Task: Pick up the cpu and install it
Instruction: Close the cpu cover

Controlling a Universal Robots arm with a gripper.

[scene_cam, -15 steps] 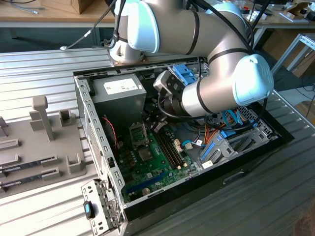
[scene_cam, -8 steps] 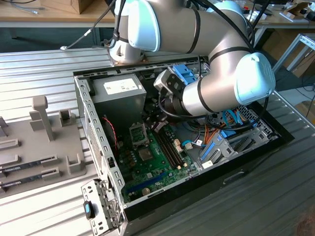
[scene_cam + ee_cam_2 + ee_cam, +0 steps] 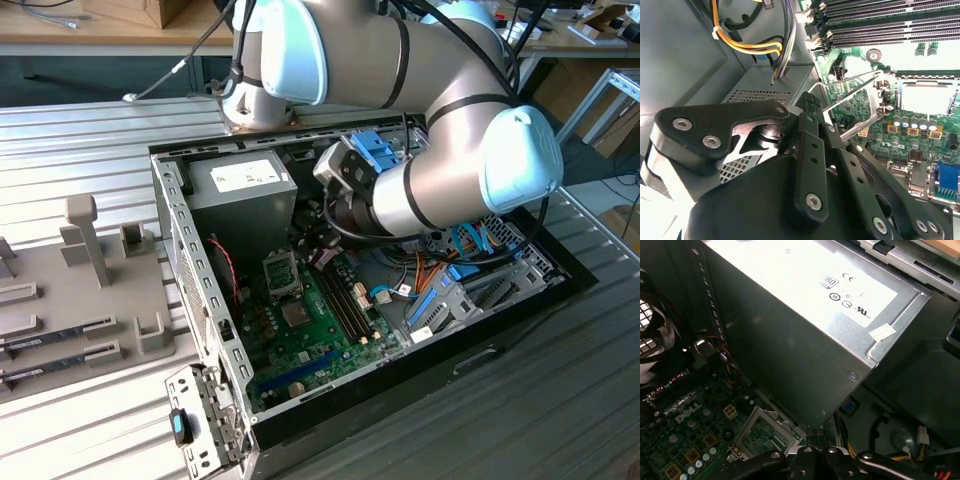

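**Now at the socket: fingers pinched shut beside the lever**

The Universal Robots arm [image 3: 420, 120] reaches down into the open computer case [image 3: 180, 260], its wrist hanging over the motherboard [image 3: 300, 350] at about 4 o'clock from the power supply [image 3: 245, 190] in the exterior view. In the second wrist view the gripper [image 3: 809, 102] has its fingers [image 3: 805, 150] drawn narrow, the tips meeting with no gap to be seen. Whether anything thin sits between them cannot be told. The tips lie just beside the free end of the socket lever [image 3: 850, 92], a wire rod standing tilted up off the board; contact cannot be judged.

The cpu [image 3: 927, 97] seems to sit in the socket: a pale silver-grey square shows there, beside the lifted metal socket frame [image 3: 888, 92], though this is not certain. In the exterior view the socket [image 3: 281, 275] lies at roughly 6 o'clock from the power supply, with the memory slots [image 3: 350, 300] alongside at 3 o'clock.

Outside the case, at 9 o'clock, a grey tray [image 3: 60, 280] holds memory sticks [image 3: 60, 335].
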